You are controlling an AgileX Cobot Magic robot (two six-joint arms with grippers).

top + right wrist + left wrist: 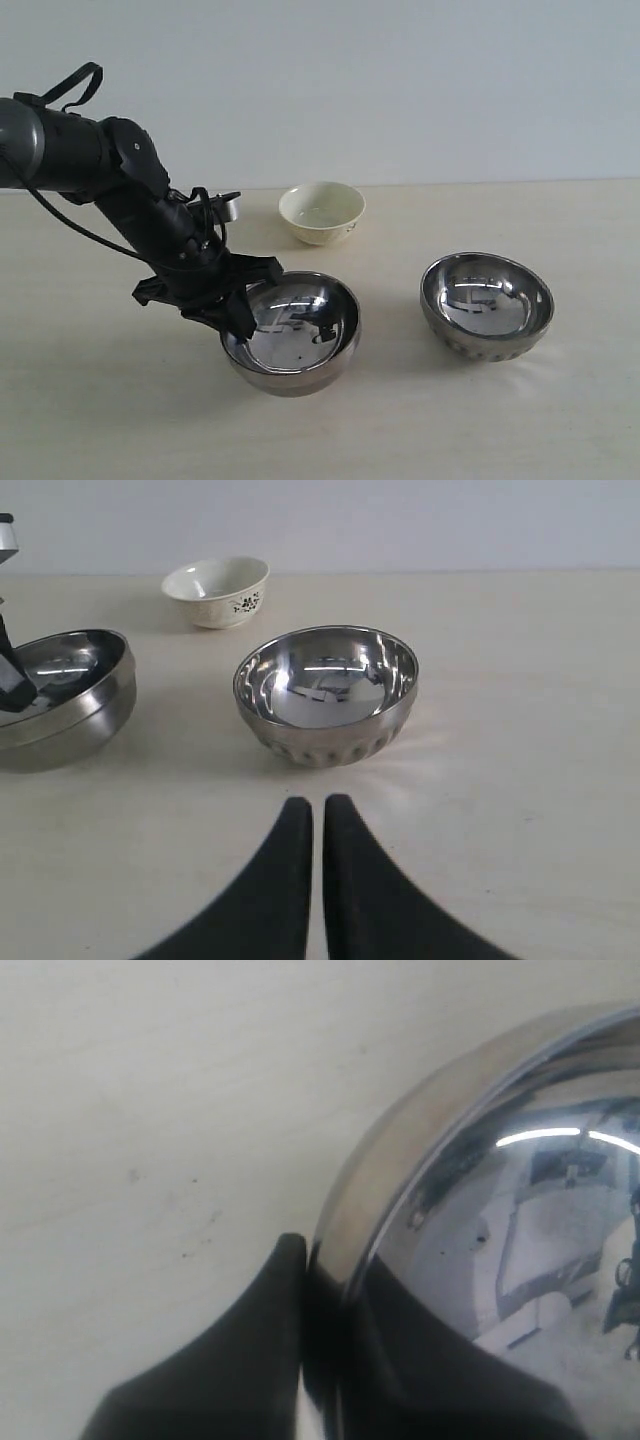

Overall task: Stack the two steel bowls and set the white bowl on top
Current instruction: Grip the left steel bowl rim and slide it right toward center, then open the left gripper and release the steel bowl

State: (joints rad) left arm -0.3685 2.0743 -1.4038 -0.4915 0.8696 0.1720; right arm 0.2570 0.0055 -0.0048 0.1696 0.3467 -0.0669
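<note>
Left pincer (pixel 243 320) is clenched on the rim of the smooth steel bowl (pixel 297 338), one finger pressed against the outer wall and the other reaching down inside the mirror-bright hollow, as the left wrist view shows up close. That bowl sits near the middle of the table (pixel 560 420), toward the left arm's side; it looks slightly tipped toward the grip, though whether its base has left the surface I cannot tell. Well apart from it, on the right arm's side, stands the dimpled steel bowl (pixel 487 305), upright, empty and untouched. Farther back, between the two and nearer the smooth one, is the white bowl (pixel 322 212), also upright, with a small dark mark on its outside. The right pincer (pixel 317 815) hangs short of the dimpled bowl with its fingers drawn almost together and nothing between them.

By my reading the first step is in hand — taking up one steel bowl to nest it with the other — and none of the stacking is done. The next move calls for a lift clear of the table, a carry across to the dimpled bowl, and a level, centred lowering; a one-sided grip on a slick rim could let the bowl swing or slip — so slow and steady seems wise.
</note>
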